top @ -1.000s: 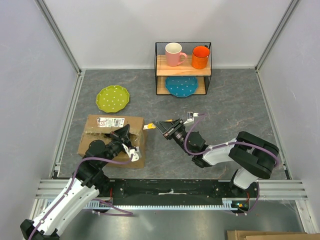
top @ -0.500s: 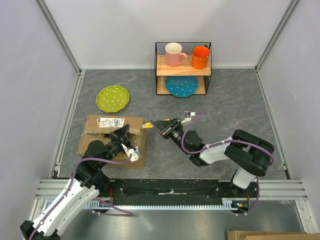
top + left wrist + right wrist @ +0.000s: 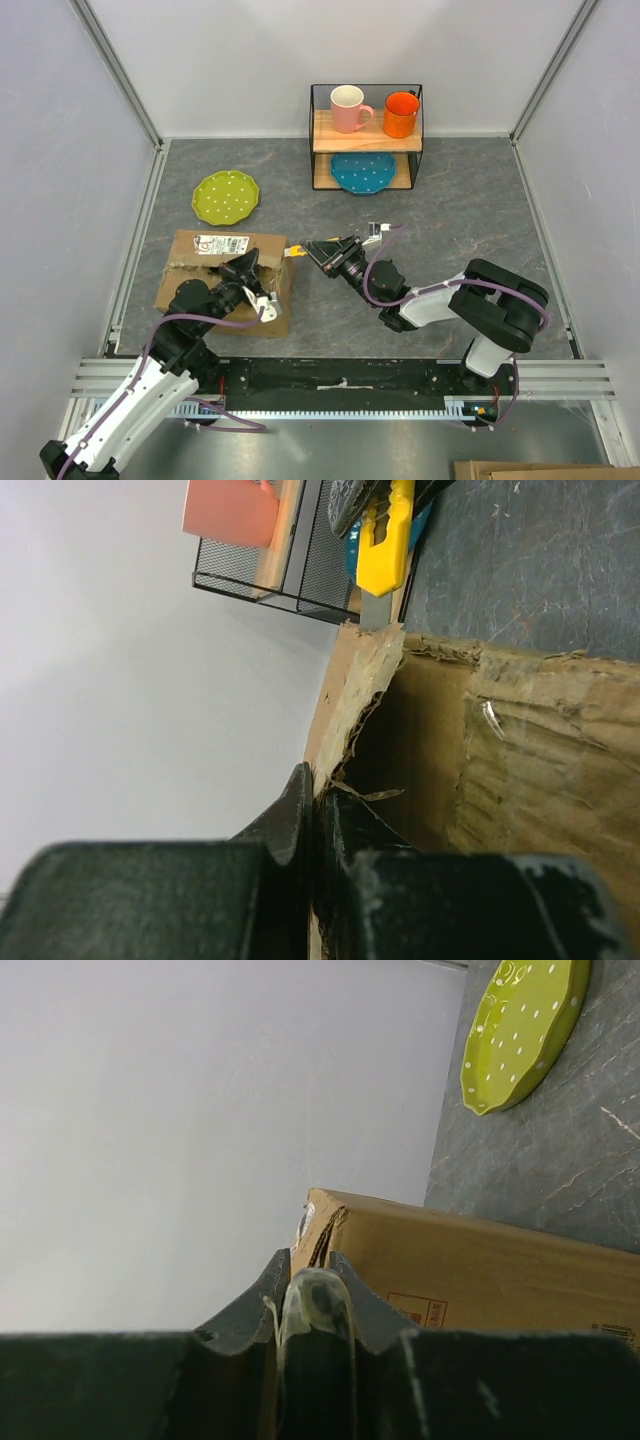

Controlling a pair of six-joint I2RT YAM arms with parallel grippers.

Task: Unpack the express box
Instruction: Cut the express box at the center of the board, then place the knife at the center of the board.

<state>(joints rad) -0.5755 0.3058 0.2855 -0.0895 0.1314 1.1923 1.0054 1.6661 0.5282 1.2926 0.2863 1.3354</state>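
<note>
Brown corrugated cardboard express box (image 3: 190,265) gaping open, edges torn.
L gripper (image 3: 248,268) pinching its flap (image 3: 355,690); R gripper (image 3: 318,250) clamping yellow plastic knife (image 3: 385,540).

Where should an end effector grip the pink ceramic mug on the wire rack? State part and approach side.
Probably best: grip the pink ceramic mug by its rim wall on the left side, coming straight down from above with one finger inside. It stands upright, mouth open; its handle points right toward the orange ceramic mug, crowding that side.
</note>
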